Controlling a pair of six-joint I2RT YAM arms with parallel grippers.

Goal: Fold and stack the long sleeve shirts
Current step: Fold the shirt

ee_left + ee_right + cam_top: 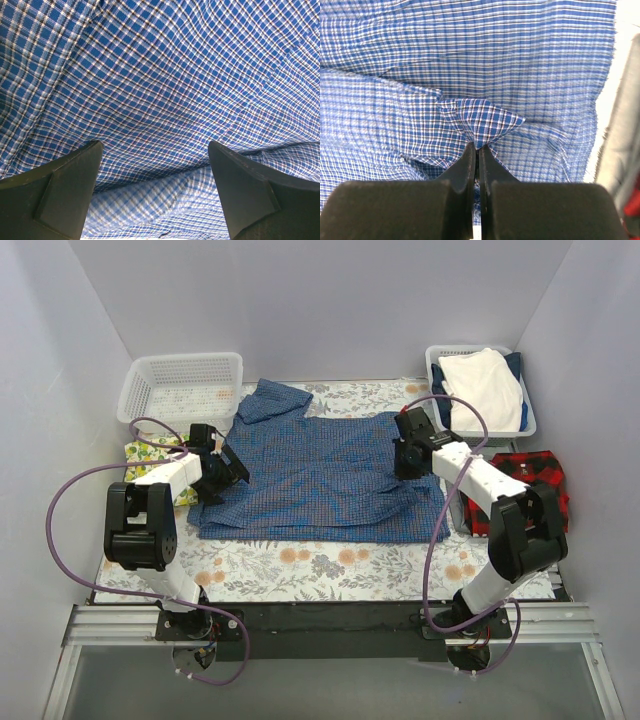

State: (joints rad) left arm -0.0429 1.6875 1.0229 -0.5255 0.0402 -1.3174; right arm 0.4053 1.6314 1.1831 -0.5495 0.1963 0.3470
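Note:
The blue fine-check shirt (pixel 320 475) lies spread over the middle of the table, a sleeve at the back left. It fills the left wrist view (pixel 165 80) and the right wrist view (pixel 470 55). My left gripper (pixel 232 472) is open at the shirt's left edge, with cloth between its fingers (pixel 55 195). My right gripper (pixel 405 462) is shut on a pinched fold of the blue shirt (pixel 482 122) at its right side. The red-and-black plaid shirt (pixel 535 485) lies at the right edge of the table, partly behind my right arm.
An empty white basket (pixel 180 388) stands at the back left. A second basket (pixel 480 390) at the back right holds a white garment (pixel 485 385). A yellow lemon-print cloth (pixel 150 455) lies by the left arm. A floral cloth (pixel 330 565) covers the table.

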